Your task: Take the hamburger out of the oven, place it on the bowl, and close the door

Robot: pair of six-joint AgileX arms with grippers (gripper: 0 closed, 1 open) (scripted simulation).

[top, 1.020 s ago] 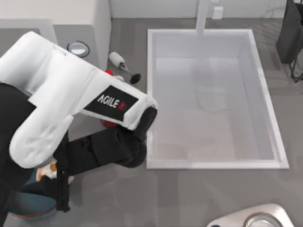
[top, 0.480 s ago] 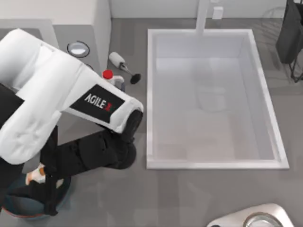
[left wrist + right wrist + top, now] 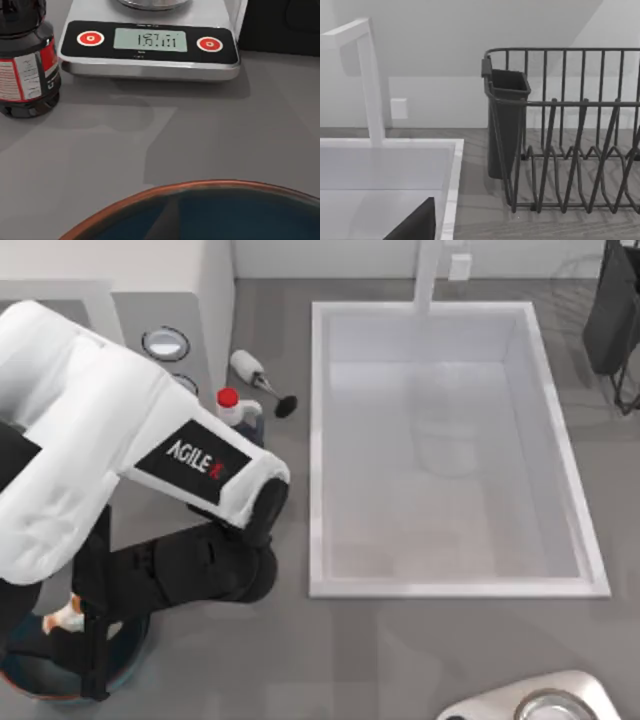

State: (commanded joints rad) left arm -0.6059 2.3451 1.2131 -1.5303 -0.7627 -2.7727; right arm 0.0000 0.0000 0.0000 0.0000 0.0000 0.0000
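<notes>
The hamburger (image 3: pixel 68 617) is being carried by the left gripper (image 3: pixel 75 632), jaws apparently clamped on it, over the bowl (image 3: pixel 135 635) at the table's front-left corner; release is judged next.

Top view: overhead, looking straight down on grey table; large white rectangular sink (image 3: pixel 450 450) central.
Left wrist view: low, close above table, facing silver scale with black display panel (image 3: pixel 150 42); dark blue-teal bowl with reddish-brown rim (image 3: pixel 200 192) nearest, shared with top view (image 3: pixel 20 685).
Right wrist view: low, facing back wall; sink (image 3: pixel 451 170) shared with top view, alongside dark wire dish rack (image 3: pixel 570 130).
</notes>
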